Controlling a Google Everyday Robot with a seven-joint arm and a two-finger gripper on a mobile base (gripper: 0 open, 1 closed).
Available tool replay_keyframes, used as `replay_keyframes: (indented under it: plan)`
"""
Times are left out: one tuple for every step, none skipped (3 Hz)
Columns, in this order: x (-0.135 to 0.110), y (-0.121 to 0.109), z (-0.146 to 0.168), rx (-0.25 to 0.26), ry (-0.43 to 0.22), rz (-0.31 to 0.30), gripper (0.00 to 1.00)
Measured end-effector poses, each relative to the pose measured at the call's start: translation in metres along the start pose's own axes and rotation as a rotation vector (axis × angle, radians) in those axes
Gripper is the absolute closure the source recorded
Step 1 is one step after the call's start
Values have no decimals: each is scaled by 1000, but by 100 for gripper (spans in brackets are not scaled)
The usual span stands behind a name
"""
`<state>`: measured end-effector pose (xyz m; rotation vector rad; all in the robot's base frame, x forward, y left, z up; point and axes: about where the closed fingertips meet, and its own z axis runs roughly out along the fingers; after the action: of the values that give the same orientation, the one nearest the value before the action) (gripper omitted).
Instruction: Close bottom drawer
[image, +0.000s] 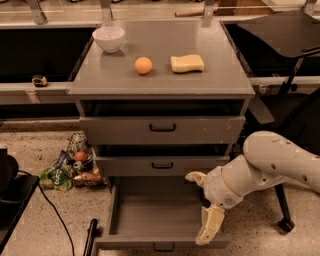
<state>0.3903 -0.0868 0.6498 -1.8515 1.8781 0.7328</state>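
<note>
The bottom drawer (150, 215) of the grey cabinet is pulled far out, and its shallow grey tray is empty. Its narrow front panel with a small black loop handle (163, 247) lies at the lower edge of the camera view. My gripper (198, 207) hangs over the drawer's right side near the front corner. It is open, with one cream finger (210, 225) pointing down at the drawer's front right and the other (195, 177) up by the middle drawer. It holds nothing.
The middle drawer (162, 165) and top drawer (162, 129) stand slightly ajar. On the cabinet top are a white bowl (109, 38), an orange (143, 65) and a yellow sponge (187, 63). Snack bags (70, 170) lie on the floor at left. A chair base (285, 220) stands at right.
</note>
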Motion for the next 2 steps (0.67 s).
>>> replay_keyframes:
  plan:
    - [15,-5,11,-10,-17,18,0]
    - [56,-18,42,-32,-39,-9,0]
